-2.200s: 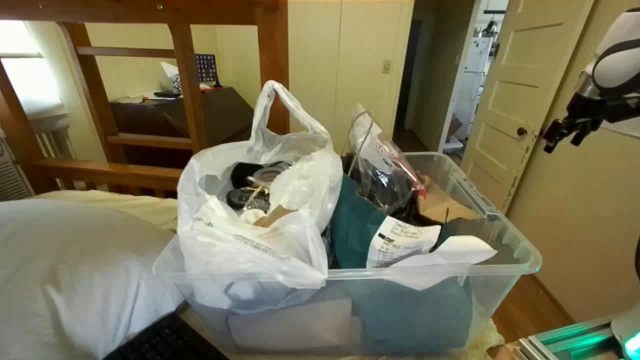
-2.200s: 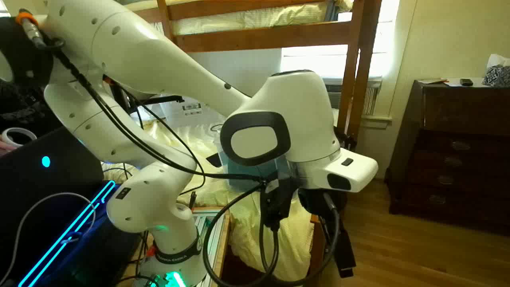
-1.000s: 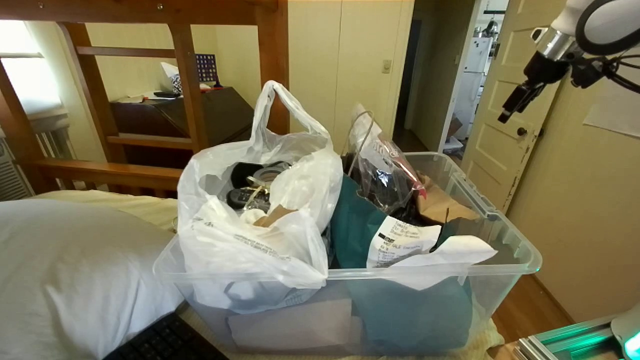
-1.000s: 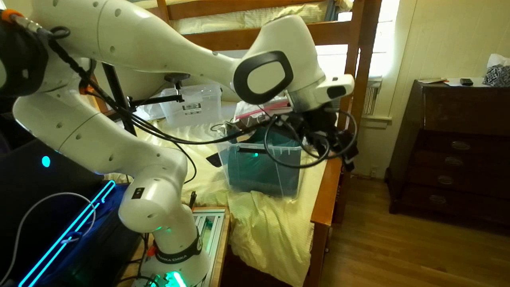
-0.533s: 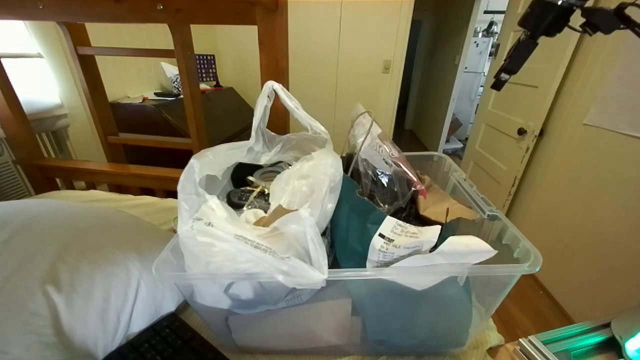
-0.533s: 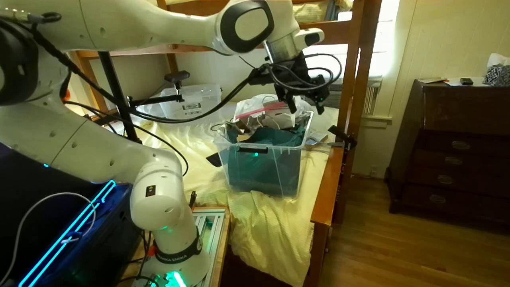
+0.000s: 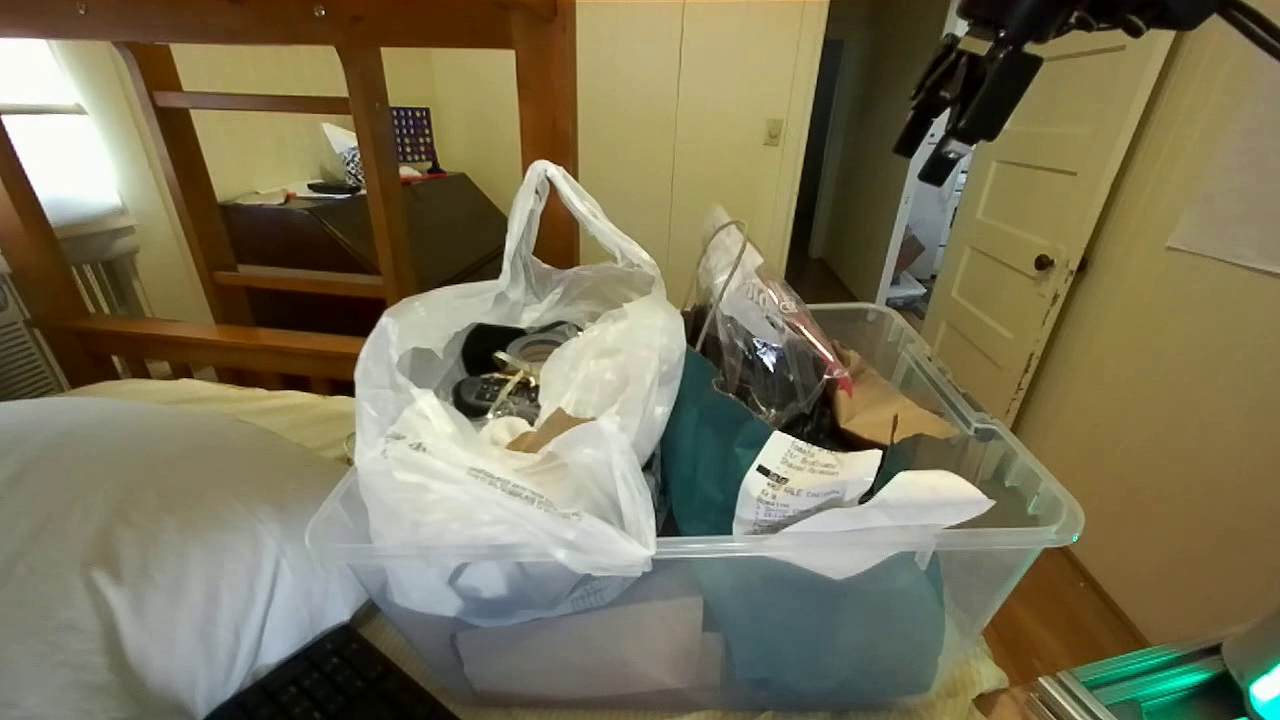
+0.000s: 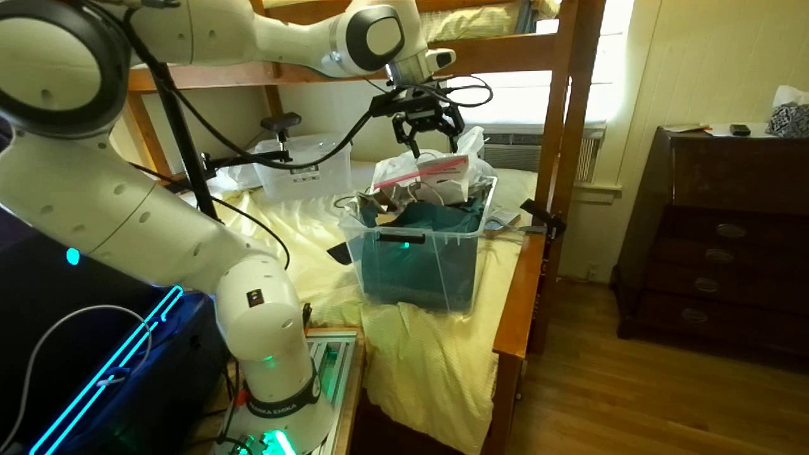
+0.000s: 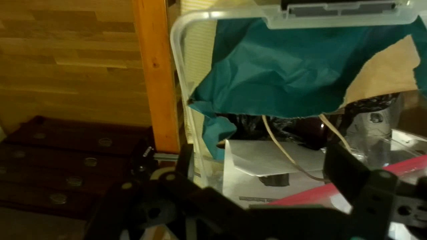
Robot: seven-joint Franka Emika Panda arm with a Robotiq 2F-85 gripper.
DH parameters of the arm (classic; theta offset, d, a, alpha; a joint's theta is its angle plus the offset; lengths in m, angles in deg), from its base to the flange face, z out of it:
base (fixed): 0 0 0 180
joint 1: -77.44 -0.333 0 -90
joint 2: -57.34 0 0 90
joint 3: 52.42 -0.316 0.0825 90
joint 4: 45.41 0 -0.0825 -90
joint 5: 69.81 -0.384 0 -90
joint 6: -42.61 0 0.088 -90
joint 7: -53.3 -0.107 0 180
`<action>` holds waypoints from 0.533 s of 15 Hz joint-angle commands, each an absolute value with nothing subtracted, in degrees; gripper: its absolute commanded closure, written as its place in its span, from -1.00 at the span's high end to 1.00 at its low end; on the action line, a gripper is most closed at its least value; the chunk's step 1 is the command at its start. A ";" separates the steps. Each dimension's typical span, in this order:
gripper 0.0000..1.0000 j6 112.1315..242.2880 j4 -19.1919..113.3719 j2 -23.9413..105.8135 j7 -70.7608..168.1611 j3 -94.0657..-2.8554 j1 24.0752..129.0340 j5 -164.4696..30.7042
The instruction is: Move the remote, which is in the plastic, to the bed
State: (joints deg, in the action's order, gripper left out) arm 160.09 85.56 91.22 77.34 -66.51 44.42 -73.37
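Gripper is now swinging in above the clear bin, spread wide and holding nothing, so I'd guess it's going for the remote, which sits in the white plastic bag, not on the bed yet.

In an exterior view: bin on bed, which extends L of it; shopping bag in bin's L half, remote in bag nr mouth; paper bag in same bin, R of shopping bag, w/ receipt at its front. Before bin's L corner: keyboard. Behind: dresser L, door R. I hold my gripper above bin.
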 commanded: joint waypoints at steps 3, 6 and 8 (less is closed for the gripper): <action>1.00 160.21 74.99 77.97 77.69 -72.23 42.43 -74.46; 1.00 160.24 76.87 79.56 78.46 -72.52 42.42 -74.17; 1.00 160.25 75.66 77.90 79.05 -72.64 42.21 -74.33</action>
State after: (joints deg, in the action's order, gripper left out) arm 160.38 75.81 77.89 78.92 -72.22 41.70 -74.16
